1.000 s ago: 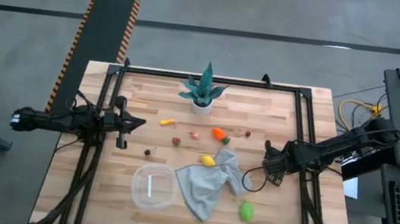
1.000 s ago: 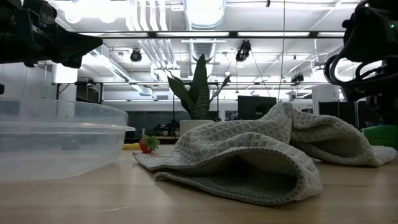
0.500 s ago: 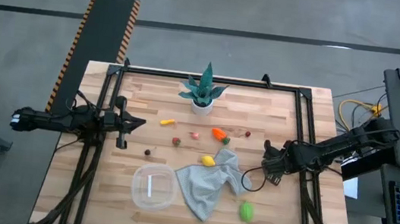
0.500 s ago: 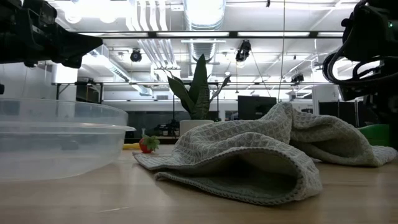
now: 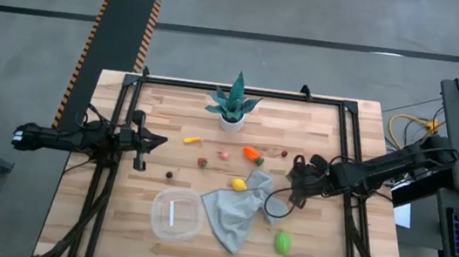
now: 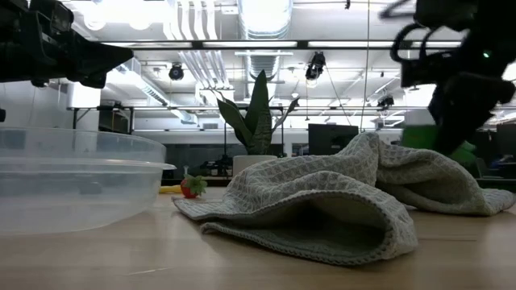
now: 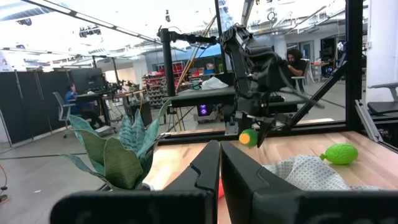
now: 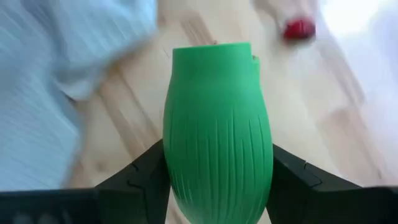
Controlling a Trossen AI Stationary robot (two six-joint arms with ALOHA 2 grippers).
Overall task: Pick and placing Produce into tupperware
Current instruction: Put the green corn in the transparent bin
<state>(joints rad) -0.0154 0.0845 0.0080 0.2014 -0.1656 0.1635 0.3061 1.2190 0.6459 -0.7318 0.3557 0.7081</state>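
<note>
Green piece point(image 8: 217, 130): a ribbed toy vegetable, pinched between the two fingers of the right hand point(image 5: 296, 179), off the counter point(image 5: 170, 112).
What just changed: a second ago that hand hung nearer the right rail. It has since swung inward and now sits just past the right edge of the cloth point(image 5: 232, 212) (the low view shows it lifted and carried across too).
What it means: I'd say the pick is done and the carry has begun, heading for the tub.
Tub point(image 5: 159, 203): at the near-left side of the cloth, touching or nearly touching it. No produce shows inside, so nothing is placed yet.
Gap left: the whole cloth lies between the right hand and the tub.
Other produce: a second green piece point(image 5: 283, 241) by the cloth's near-right corner, a yellow one point(image 5: 239, 184) at its far edge, and an orange one point(image 5: 252, 155) further back (all unmoved over the last second).
Left hand point(image 5: 142, 141): waiting over the counter's left side, fingers nearly together and holding nothing.
Risk: the cloth is bunched high, so a low carry might snag it.
</note>
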